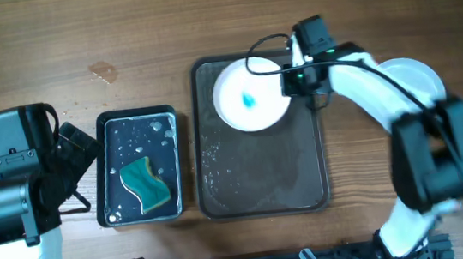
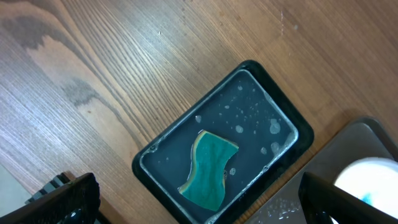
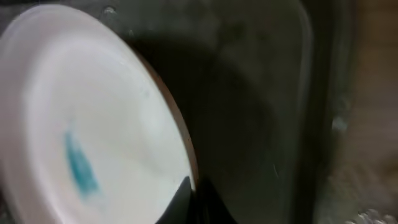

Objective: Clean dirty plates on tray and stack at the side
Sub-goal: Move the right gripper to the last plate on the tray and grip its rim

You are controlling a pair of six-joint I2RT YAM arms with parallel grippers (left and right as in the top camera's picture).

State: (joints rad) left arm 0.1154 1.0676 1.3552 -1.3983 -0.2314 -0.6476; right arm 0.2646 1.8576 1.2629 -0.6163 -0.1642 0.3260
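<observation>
A wooden counter [image 1: 144,35] is seen from above, with two robot arms mounted at its near edge. Nearest, on the left, the left hand [image 1: 79,158] is held over the counter with its fingers [image 2: 68,200] spread wide apart and nothing between them.

Just beside it, a black rectangular container [image 1: 102,173] is set on the counter. A shallow layer of water with bubbles is held in it, and a teal, wavy-edged sponge [image 1: 146,181] is laid flat in its near half.

To the right of the container, close by but apart from it, the dark brown tray [image 1: 262,178] is placed lengthwise. Its near part is bare and wet, with droplets gathered along the left side.

In the far part of the tray lies the smeared plate [image 1: 247,115], round and white, marked at its centre with a small blue-turquoise smear [image 3: 78,168]. The right hand [image 1: 295,78] is extended over the tray's far right corner and is clamped on this plate's right rim. In the right wrist view a dark fingertip [image 3: 186,200] is seen over that rim. Whether the plate is lifted cannot be told.

To the right of the tray, a plain white side plate [image 1: 420,75] is set on the counter, partly hidden under the right arm. Whether more plates lie beneath it cannot be told.

At the far left, a small pale stain [image 1: 103,71] is seen on the wood.
</observation>
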